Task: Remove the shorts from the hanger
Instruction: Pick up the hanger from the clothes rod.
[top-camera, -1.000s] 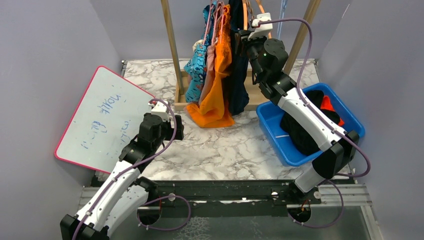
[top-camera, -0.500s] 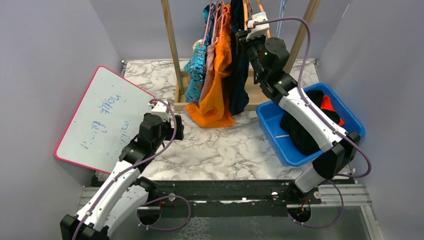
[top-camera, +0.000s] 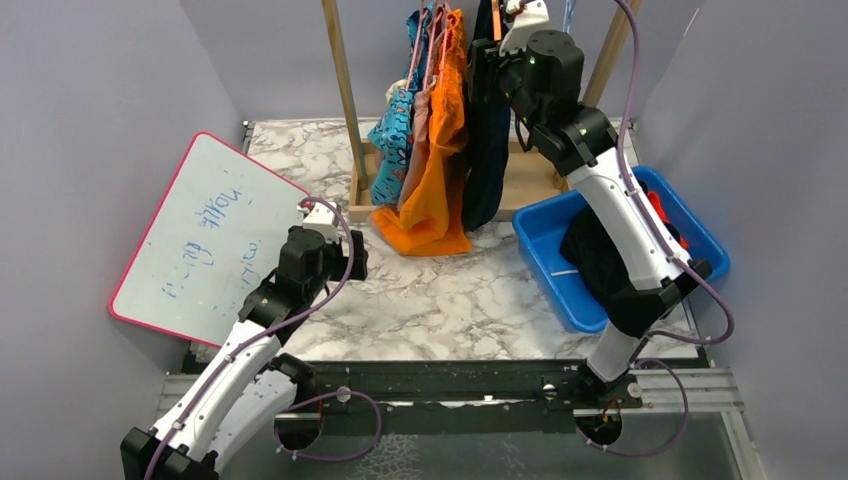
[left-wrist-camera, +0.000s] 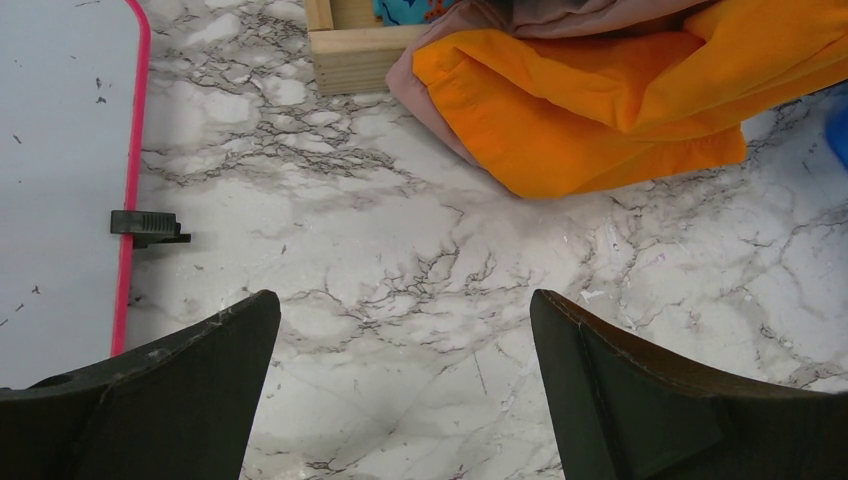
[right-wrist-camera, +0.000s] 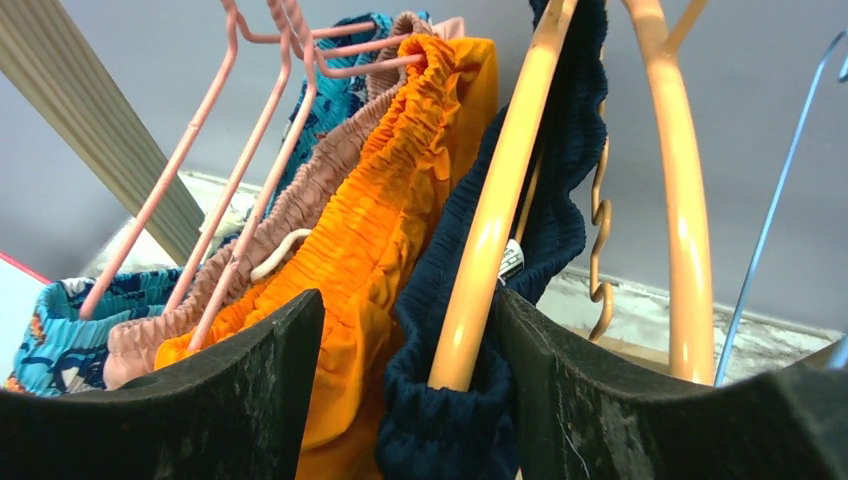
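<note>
Several shorts hang on a wooden rack: blue cartoon print (top-camera: 392, 140), dusty pink (top-camera: 420, 115), bright orange (top-camera: 435, 190) and dark navy (top-camera: 487, 150). My right gripper (top-camera: 484, 72) is raised at the rack's top. In the right wrist view it (right-wrist-camera: 410, 320) is open, its jaws on either side of the navy waistband (right-wrist-camera: 430, 340) and its orange hanger (right-wrist-camera: 490, 240). The orange shorts (right-wrist-camera: 370, 230) lie against the left finger. My left gripper (top-camera: 348, 262) is open and empty, low over the marble table (left-wrist-camera: 405, 320).
A blue bin (top-camera: 540, 235) at the right holds black shorts (top-camera: 600, 260) and red-orange shorts (top-camera: 655, 208). A whiteboard (top-camera: 200, 240) leans at the left. An empty orange hanger (right-wrist-camera: 680, 200) and a blue wire hanger (right-wrist-camera: 775, 200) hang right of the navy shorts.
My right arm has turned its gripper a little at the top of the navy shorts' hanger. The left arm has not moved.
</note>
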